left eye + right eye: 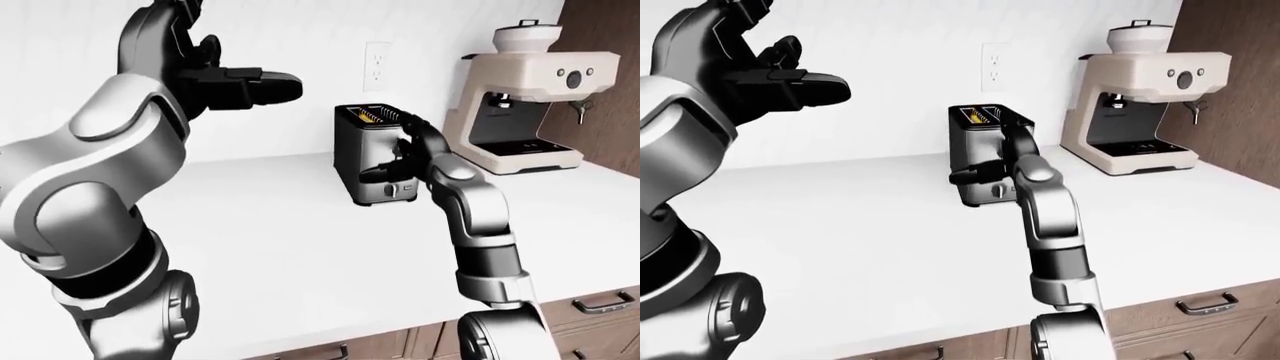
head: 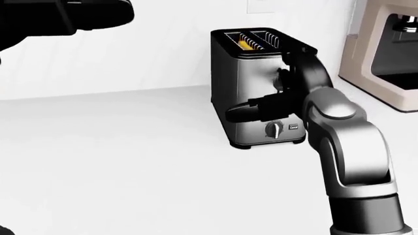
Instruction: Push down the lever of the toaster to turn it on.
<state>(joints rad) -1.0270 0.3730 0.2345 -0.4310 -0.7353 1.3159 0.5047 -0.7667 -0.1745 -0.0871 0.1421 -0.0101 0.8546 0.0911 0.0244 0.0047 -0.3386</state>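
Toaster (image 2: 251,93) stands upper centre of the head view on the white counter (image 2: 117,161), yellow bread (image 2: 243,44) low in its slot. Right hand (image 2: 278,100) presses against its lever side, fingers spread, gripping nothing I can see. Left hand (image 1: 235,86) hangs upper left, open, empty.

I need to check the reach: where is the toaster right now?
The toaster stands on the white counter, upper centre of the head view, against the wall under an outlet, left of the coffee machine, with the right hand at its face.
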